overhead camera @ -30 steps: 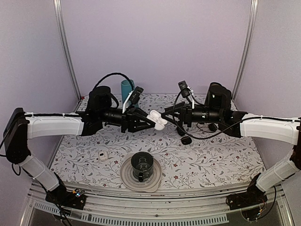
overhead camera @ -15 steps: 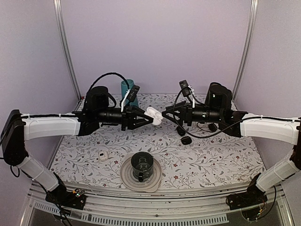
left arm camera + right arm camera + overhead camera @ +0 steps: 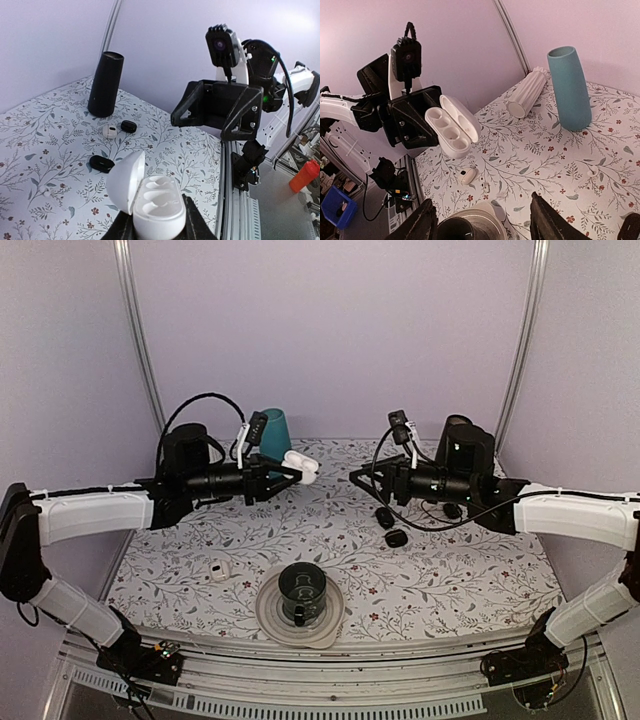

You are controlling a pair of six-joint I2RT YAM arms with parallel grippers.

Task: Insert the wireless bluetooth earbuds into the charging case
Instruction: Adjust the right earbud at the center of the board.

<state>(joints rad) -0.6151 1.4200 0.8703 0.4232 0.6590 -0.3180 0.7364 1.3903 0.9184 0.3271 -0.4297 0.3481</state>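
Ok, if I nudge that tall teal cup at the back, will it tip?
It probably tips easily: the teal cup stands upright, tall and narrow. It looks smooth, so likely slippery. Once down it may roll, being round.

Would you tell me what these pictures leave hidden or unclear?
- Left claw: left wrist view, fingertips hidden behind the case and cut by the bottom edge.
- Dark cup: top view, inside too dark; right wrist view, cut by the bottom edge.
- Small white piece: top view, too small to identify.
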